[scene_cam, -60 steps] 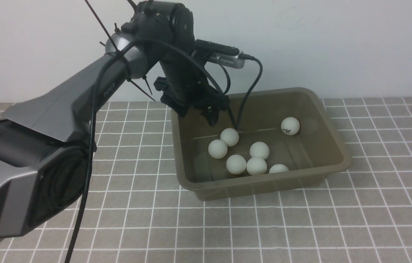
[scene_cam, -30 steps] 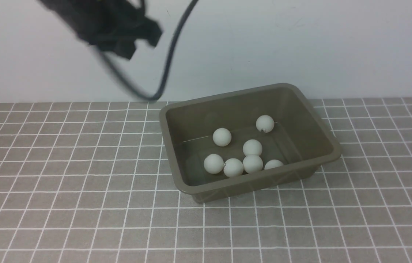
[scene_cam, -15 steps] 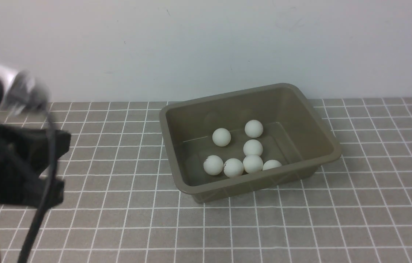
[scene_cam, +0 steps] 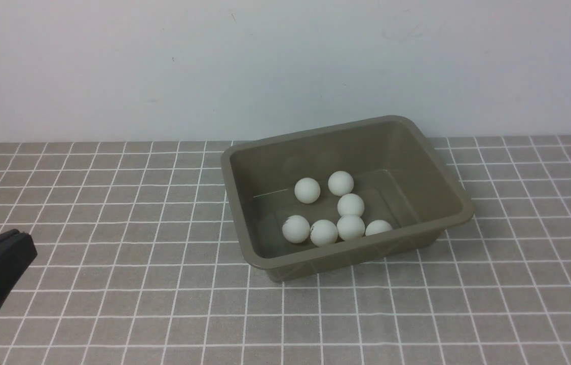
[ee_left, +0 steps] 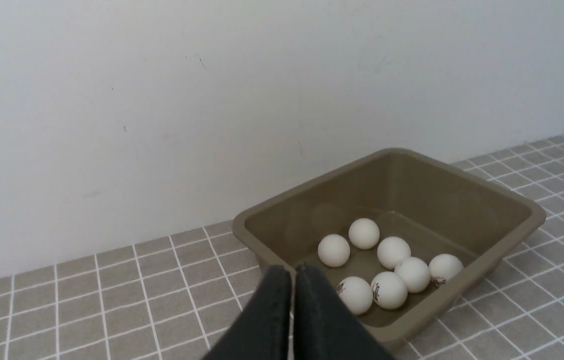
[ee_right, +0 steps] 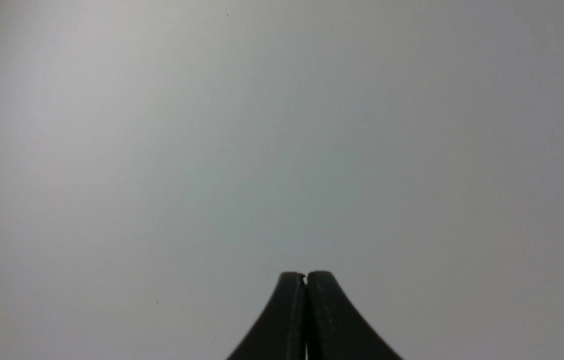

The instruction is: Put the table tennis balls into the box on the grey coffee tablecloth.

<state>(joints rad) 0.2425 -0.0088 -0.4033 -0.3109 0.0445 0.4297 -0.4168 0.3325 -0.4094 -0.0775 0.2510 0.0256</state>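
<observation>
7 table tennis balls (scene_cam: pixel 350 205) in box (scene_cam: pixel 437 167), left tool (ee_left: pixel 293 272) closed

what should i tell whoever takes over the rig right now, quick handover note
Left gripper: shut, empty, pulled back short of the box.
Right gripper: shut, empty, facing a blank wall; not seen in the front view.
Balls: seven, all inside the box, clustered toward its near wall.
Box sits on the cloth, by the wall.
Done: no ball shows on the cloth in either view.
Left: nothing visible; just park the arms.
</observation>
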